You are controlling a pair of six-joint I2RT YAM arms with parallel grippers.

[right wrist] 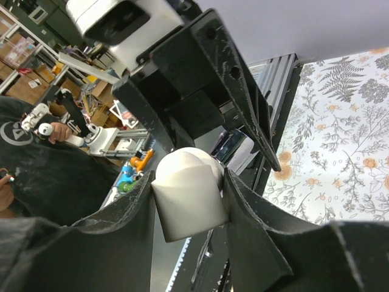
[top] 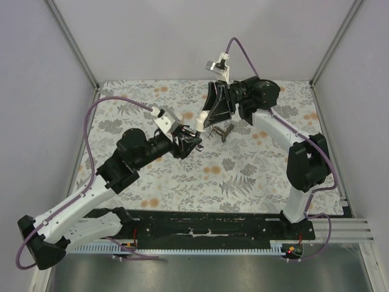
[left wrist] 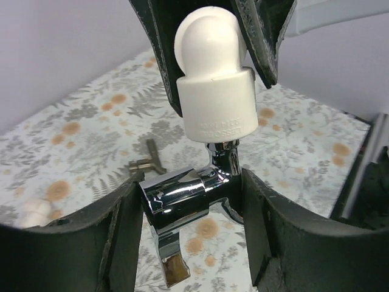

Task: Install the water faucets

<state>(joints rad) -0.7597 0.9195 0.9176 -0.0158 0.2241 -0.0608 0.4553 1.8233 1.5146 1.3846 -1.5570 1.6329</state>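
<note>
My left gripper (top: 193, 139) is shut on a shiny chrome water faucet (left wrist: 182, 198), gripping its body between both fingers above the table; its gripper also shows in the left wrist view (left wrist: 191, 204). The faucet's stem points up into the socket of a white plastic elbow fitting (left wrist: 213, 91). My right gripper (top: 205, 120) is shut on that elbow (right wrist: 188, 194), with its fingers (left wrist: 261, 36) on either side. The two grippers meet above the middle of the table. A small, dull T-shaped metal piece (top: 222, 131) lies on the table beyond them (left wrist: 148, 161).
A white plastic piece (left wrist: 33, 213) lies on the floral table cover (top: 255, 176). Metal frame posts (top: 73, 42) stand at the back corners. A black rail (top: 206, 228) runs along the near edge between the arm bases.
</note>
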